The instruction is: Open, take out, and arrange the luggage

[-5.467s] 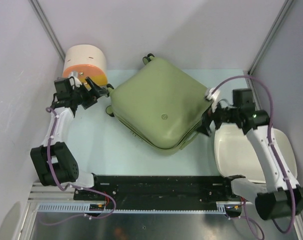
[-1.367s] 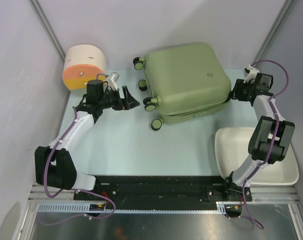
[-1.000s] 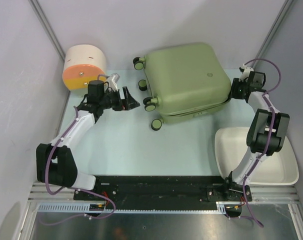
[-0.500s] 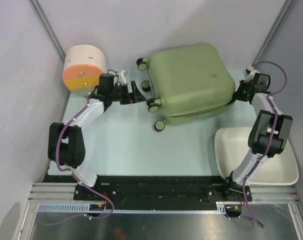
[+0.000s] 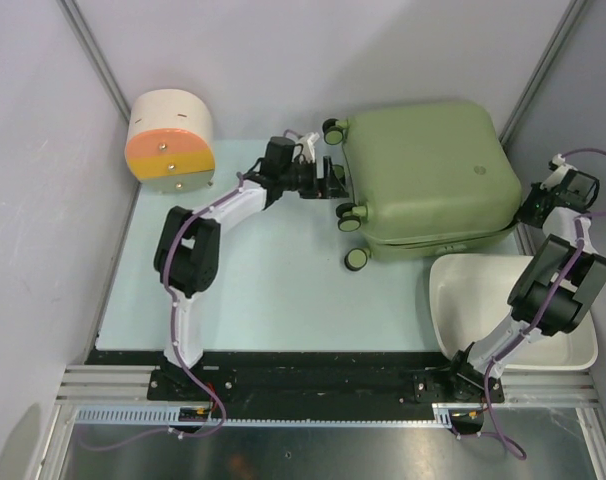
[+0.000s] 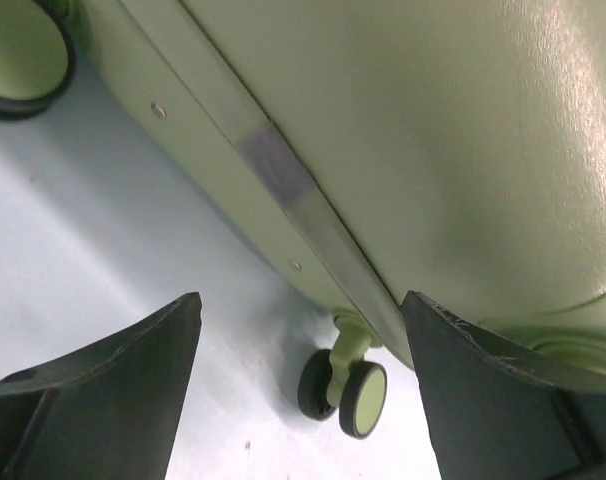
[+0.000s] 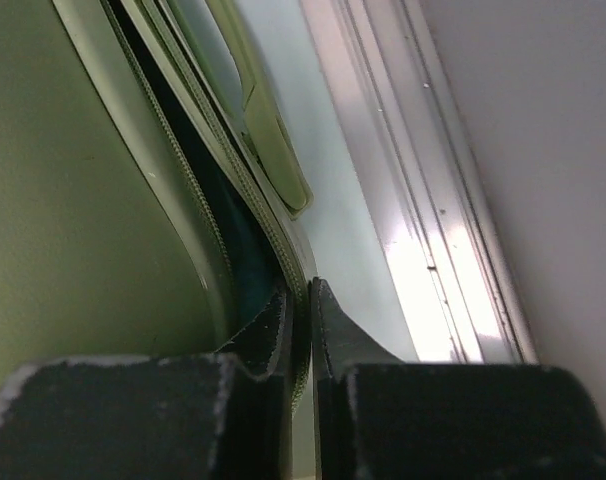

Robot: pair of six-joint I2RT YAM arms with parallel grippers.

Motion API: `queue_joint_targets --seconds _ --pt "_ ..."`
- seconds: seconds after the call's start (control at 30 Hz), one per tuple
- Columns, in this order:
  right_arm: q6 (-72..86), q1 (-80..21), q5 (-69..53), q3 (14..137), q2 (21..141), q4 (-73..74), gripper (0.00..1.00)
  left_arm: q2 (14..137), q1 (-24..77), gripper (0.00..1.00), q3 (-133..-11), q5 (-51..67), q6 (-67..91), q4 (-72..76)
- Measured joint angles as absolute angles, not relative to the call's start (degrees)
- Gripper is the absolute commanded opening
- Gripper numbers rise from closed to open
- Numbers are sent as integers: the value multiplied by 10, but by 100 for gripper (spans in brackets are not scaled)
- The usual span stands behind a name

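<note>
**Item 1.** Large pale olive-green hard-shell suitcase (image 5: 428, 165), rounded corners. It lies flat at 1 o'clock on the pale blue table top (image 5: 263, 290). The small green wheels (image 5: 356, 258) are turned toward 9 o'clock. The shell halves are together. The zip seam (image 7: 218, 170) is slightly parted on the 3 o'clock side, with black lining (image 7: 245, 260) showing in the gap.

**Item 2.** Left gripper (image 5: 328, 180). It sits at the suitcase's 9 o'clock side, among the wheels. The jaws are spread wide with nothing held between them.

**Item 3.** Right gripper (image 7: 301, 295). It is at the suitcase's 3 o'clock edge. The fingers are pinched almost together on the zip seam.

**Item 4.** Round cream-and-orange drum-shaped container (image 5: 171, 135). It stands at 10 o'clock on the table, well apart from the suitcase.

**Item 5.** White oval plastic basin (image 5: 473, 295). It sits at 4 o'clock, with its rim just beside the suitcase's 5 o'clock corner. Whether they touch cannot be told.
</note>
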State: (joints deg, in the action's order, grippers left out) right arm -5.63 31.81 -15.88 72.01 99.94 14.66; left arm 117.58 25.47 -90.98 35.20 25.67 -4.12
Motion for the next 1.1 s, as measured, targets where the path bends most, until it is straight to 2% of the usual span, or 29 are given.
queue_joint_targets --seconds 0.03,0.1,0.13,0.17,0.23,0.27,0.3,0.47,0.67,0.77,0.87,1.1 --pt "-60 324 -159 720 999 147 9 1189 258 86 -924 352 260 -37" --pt "-63 331 -159 720 997 148 25 1208 263 87 -947 352 261 -34" --pt "-64 334 -160 720 996 149 33 1216 265 87 -958 352 261 -33" --pt "-65 335 -161 719 994 152 49 1219 265 88 -963 352 260 -30" --pt "-67 339 -156 713 984 155 63 1218 263 92 -963 352 257 -27" --pt "-77 345 -149 710 974 158 74 1216 260 93 -963 352 251 -23" --pt "-76 349 -149 709 967 160 78 1212 256 94 -961 352 246 -23" --pt "-93 360 -159 708 906 155 90 1125 205 96 -885 355 210 -24" --pt "-128 351 -217 708 826 147 96 933 149 100 -761 371 101 -55" --pt "-165 333 -266 708 788 167 97 851 184 100 -709 388 25 -76" --pt "-209 305 -314 708 748 206 98 819 245 100 -686 387 -45 -98" --pt "-300 220 -385 708 679 322 97 877 354 100 -710 346 -136 -135"
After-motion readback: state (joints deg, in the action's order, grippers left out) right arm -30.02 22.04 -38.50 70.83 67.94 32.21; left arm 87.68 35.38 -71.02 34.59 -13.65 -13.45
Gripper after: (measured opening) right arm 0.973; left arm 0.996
